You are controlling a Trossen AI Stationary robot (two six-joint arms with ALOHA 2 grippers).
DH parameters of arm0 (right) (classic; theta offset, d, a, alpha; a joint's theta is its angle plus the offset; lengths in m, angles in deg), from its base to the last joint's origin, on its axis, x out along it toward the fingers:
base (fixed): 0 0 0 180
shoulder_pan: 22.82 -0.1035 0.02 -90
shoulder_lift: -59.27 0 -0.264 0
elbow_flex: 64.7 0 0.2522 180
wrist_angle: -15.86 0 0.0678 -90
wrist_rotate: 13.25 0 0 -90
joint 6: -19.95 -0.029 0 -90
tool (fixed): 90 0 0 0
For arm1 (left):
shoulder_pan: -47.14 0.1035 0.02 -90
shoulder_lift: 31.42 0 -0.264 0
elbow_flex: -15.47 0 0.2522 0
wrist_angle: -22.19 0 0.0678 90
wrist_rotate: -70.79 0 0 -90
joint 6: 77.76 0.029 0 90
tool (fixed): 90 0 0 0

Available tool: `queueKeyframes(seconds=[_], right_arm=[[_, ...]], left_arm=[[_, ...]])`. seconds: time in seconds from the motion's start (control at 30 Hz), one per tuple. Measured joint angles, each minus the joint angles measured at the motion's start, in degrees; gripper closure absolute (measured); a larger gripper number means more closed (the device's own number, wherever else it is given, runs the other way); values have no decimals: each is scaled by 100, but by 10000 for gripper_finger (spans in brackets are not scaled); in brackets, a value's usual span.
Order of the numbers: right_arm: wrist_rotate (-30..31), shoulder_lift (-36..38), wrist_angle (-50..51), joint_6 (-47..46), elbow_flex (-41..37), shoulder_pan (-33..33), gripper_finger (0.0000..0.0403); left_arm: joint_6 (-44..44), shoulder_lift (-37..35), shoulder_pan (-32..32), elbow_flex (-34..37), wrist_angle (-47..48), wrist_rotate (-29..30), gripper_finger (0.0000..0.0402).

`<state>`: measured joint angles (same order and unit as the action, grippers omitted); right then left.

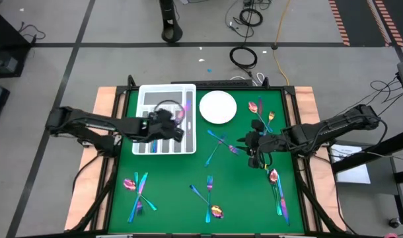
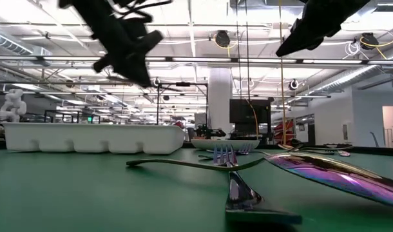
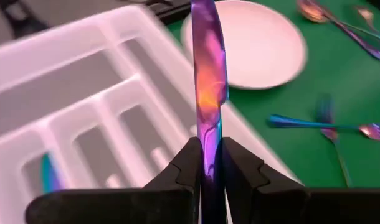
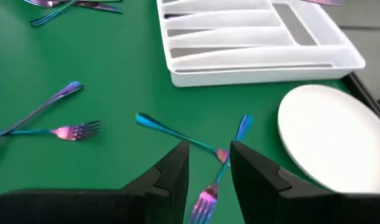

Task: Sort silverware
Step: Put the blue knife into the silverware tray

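Note:
My left gripper [image 1: 178, 120] hangs above the white divided tray [image 1: 148, 96] at the far left, shut on an iridescent purple-and-orange knife [image 3: 207, 81]. An iridescent piece [image 3: 48, 174] lies in one tray slot. My right gripper [image 1: 250, 151] hovers open right of the table's middle, with nothing between its fingers. Two crossed forks [image 4: 205, 152] lie flat on the green mat below it. More silverware lies in small heaps at the near left [image 1: 137, 192], near middle [image 1: 210, 198], near right [image 1: 277, 188] and far right [image 1: 261, 116]. My left gripper pinches the knife between its two fingers at one end [image 3: 209, 163]; the fingers hide how far that end reaches back. The fingers come slanting down from the table's left and lie along the knife. Its long part sticks out ahead of the fingertips, clear above the tray.
A round white plate [image 1: 218, 107] sits just right of the tray at the far edge. Bare green mat [image 1: 175, 175] lies between the heaps. Wooden boards border the mat on the left [image 1: 109, 99] and right [image 1: 307, 99].

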<state>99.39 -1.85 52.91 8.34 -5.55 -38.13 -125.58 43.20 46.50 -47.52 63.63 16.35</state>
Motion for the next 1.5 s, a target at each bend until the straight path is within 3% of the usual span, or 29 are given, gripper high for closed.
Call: queueKeyframes(seconds=[0.2,0.4,0.97,1.5], right_arm=[[-6,1,-336,284,0,0,298],[-15,1,-378,377,0,27,298],[-20,1,-326,399,0,223,298],[-20,1,-337,569,0,223,298]], left_arm=[[-1474,-734,-99,1137,74,522,356],[-2565,-952,-106,1743,410,537,356],[-4027,-923,-496,1753,1198,712,356],[-4640,-43,-575,1753,1180,503,356]])
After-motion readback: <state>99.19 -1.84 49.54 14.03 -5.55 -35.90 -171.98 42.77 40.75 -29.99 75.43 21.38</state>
